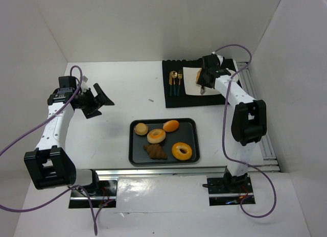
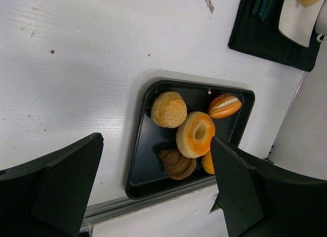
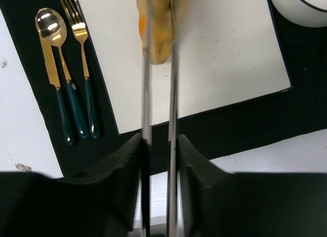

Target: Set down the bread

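Closed to a narrow gap, the right claw (image 3: 159, 141) has its black fingers pressed on a pair of thin metal tongs (image 3: 146, 94). The blades run out to an orange-yellow roll (image 3: 159, 43) over the white plate (image 3: 230, 58) at the far right of the table (image 1: 117, 78). That roll is cut off by the top edge of the wrist view and partly covered by the blades, so I cannot tell whether they pinch it or whether it lies on the plate; from above it is hard to make out beneath the claw. One plate lies on one black mat (image 3: 245, 124), with three pieces of cutlery to its left: a knife (image 3: 49, 68), a spoon (image 3: 51, 25) and a fork (image 3: 80, 48). A white rounded dish (image 3: 299, 4) is cut off at the corner, with too little showing to name it. The left claw (image 1: 100, 105) hangs wide open and empty at the left, well apart from the black tray (image 1: 190, 131) in the near middle. Five breads lie on the tray: one round tan bun (image 1: 141, 128), one glossy orange oval roll (image 1: 170, 125), one ring-shaped roll (image 1: 156, 136), a second ring (image 1: 182, 151) at the near right, and one dark brown pastry (image 1: 155, 151). In the left wrist view the second ring is mostly hidden behind a finger.
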`<state>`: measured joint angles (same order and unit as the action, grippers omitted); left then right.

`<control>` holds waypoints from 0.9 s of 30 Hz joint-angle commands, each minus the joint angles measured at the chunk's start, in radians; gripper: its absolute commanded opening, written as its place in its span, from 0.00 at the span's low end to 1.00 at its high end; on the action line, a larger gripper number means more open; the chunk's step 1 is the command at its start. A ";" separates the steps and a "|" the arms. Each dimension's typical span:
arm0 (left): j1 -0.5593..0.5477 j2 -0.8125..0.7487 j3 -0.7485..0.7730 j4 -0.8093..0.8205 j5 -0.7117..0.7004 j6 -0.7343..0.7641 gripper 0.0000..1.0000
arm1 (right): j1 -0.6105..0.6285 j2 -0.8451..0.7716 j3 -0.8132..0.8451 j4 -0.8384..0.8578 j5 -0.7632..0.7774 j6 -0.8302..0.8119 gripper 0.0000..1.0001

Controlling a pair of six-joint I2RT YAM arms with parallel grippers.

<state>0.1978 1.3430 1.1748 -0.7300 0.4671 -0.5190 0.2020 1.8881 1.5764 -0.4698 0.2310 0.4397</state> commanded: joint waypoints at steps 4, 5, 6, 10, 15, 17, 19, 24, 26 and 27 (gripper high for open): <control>0.003 -0.005 0.029 0.004 0.004 0.028 1.00 | 0.004 -0.035 0.005 0.036 0.001 -0.012 0.51; 0.003 -0.005 0.029 0.004 0.004 0.028 1.00 | 0.004 -0.050 0.005 0.036 0.010 -0.012 0.51; 0.003 -0.005 0.029 0.004 0.014 0.028 1.00 | 0.013 -0.067 -0.004 0.036 0.010 -0.012 0.51; 0.003 -0.015 0.029 0.004 0.015 0.028 1.00 | 0.025 -0.133 -0.032 0.036 0.021 -0.021 0.48; 0.003 -0.015 0.029 0.004 0.001 0.028 1.00 | 0.085 -0.251 -0.096 0.007 0.001 -0.042 0.48; 0.003 -0.004 0.029 0.004 0.010 0.028 1.00 | 0.111 -0.320 -0.147 -0.035 0.001 -0.052 0.48; 0.003 -0.004 0.029 0.004 0.001 0.028 1.00 | 0.137 -0.401 -0.196 -0.061 -0.067 -0.052 0.48; 0.003 -0.027 0.029 0.004 -0.025 0.028 1.00 | 0.229 -0.561 -0.377 -0.176 -0.180 -0.027 0.48; 0.003 -0.027 0.029 0.004 -0.025 0.019 1.00 | 0.287 -0.595 -0.386 -0.236 -0.231 -0.018 0.48; 0.003 -0.027 0.029 0.013 -0.025 0.019 1.00 | 0.310 -0.595 -0.386 -0.291 -0.231 -0.009 0.48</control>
<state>0.1978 1.3430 1.1748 -0.7322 0.4461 -0.5194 0.4606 1.3235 1.2041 -0.6224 0.0750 0.4141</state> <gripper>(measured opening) 0.995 0.488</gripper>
